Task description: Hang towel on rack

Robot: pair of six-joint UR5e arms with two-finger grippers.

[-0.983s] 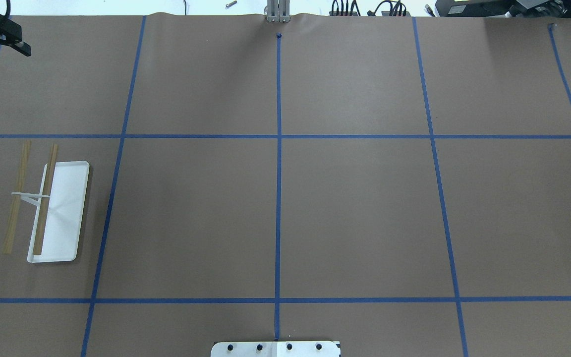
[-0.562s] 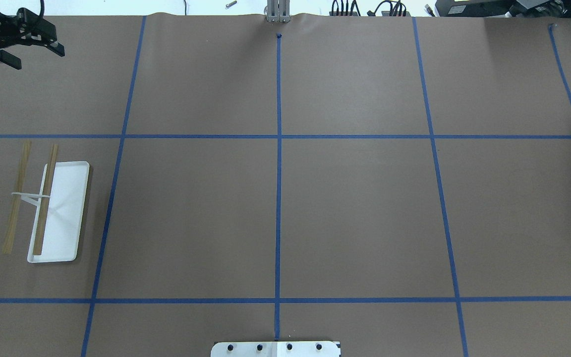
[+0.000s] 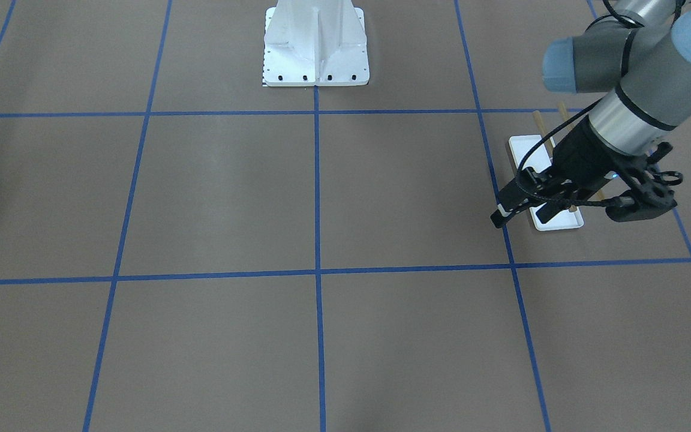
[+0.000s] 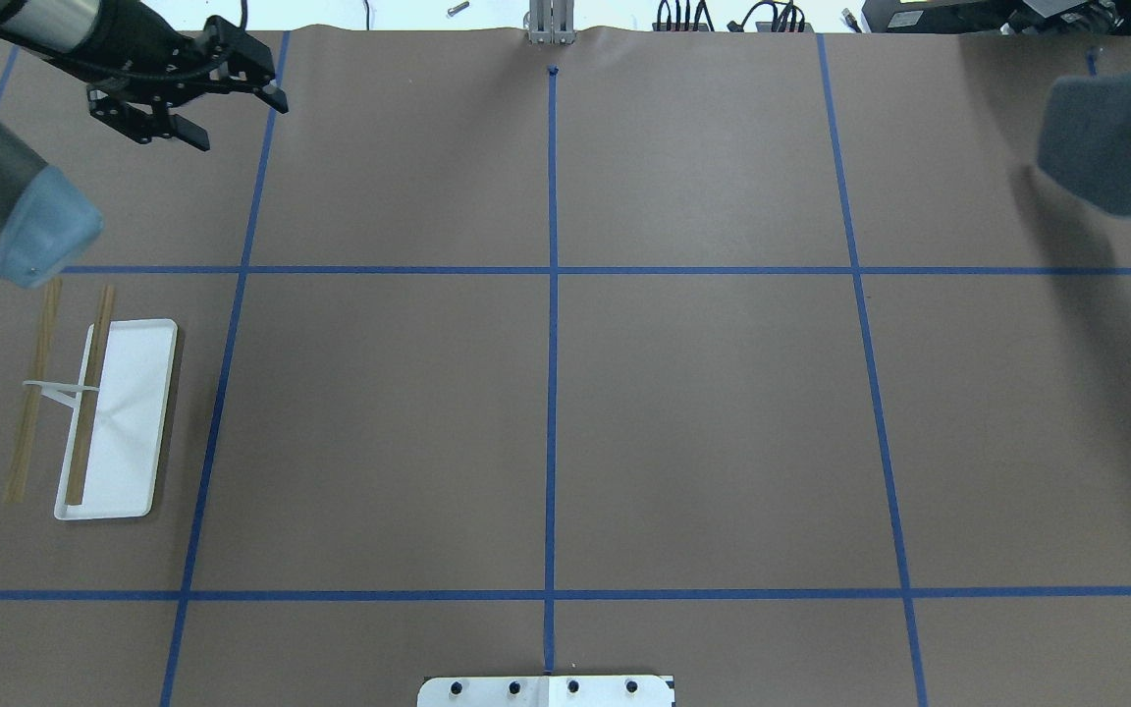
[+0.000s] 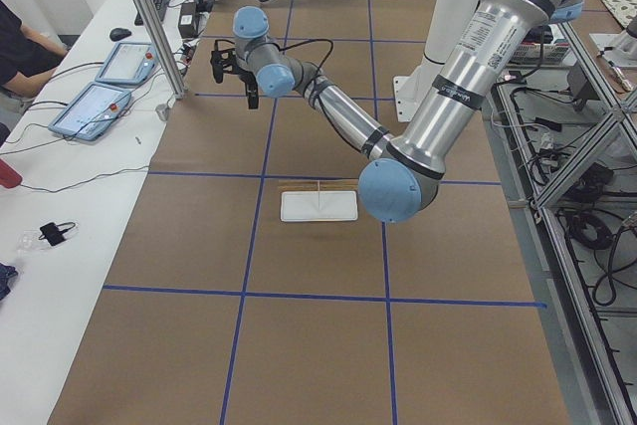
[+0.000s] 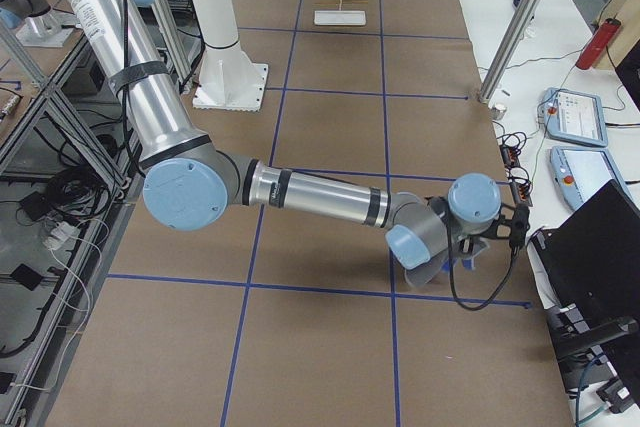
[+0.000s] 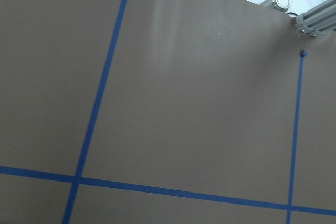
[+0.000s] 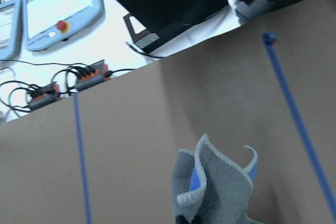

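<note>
Brown-papered surface (image 4: 703,412) lies wide between towel and rack. Our right tool (image 6: 468,252) pinches the towel (image 4: 1105,137) aloft and bunched at the far right corner, while the rack (image 4: 134,393) stands well apart at the left edge. If draped crumpled, the towel may slide off a rod, or a tug may tip the rack. Our left tool (image 4: 232,120) hangs spread and empty. We can see the pinch itself from the right wrist, though it is cut off overhead.
</note>
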